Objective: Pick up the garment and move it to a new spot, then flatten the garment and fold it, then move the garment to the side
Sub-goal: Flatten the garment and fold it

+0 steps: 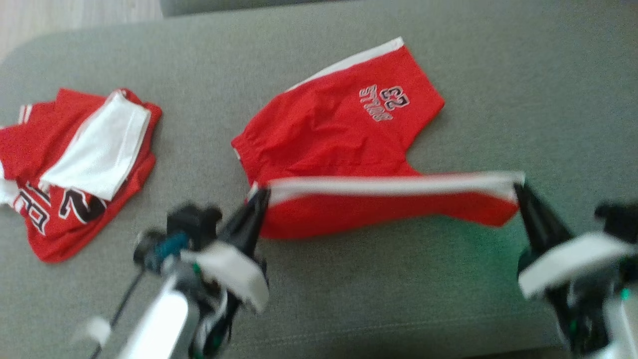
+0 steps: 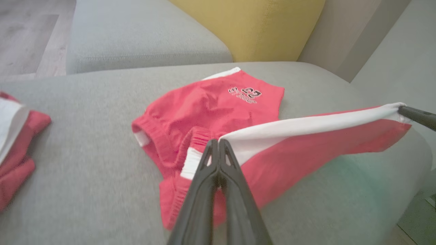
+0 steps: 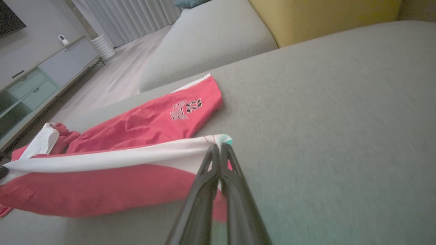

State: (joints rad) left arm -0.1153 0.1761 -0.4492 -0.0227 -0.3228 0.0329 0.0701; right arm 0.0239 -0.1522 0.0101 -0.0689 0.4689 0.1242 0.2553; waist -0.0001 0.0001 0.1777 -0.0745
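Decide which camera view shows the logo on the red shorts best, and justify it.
The head view: the logo on the red shorts lies flat to the camera, its 23 readable. The left wrist view shows it small and blurred; the right wrist view, slanted.

My head camera looks down from the near side onto the sofa seat point(image 1: 523, 75); my wrist cameras ride low, close, facing far (all three share the red shorts point(image 1: 339, 129)).

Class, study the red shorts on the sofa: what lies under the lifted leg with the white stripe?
Grey sofa cushion shows below the lifted leg, which the left hand and right hand pinch at its ends. The patch of cushion straight behind the hanging cloth is covered.
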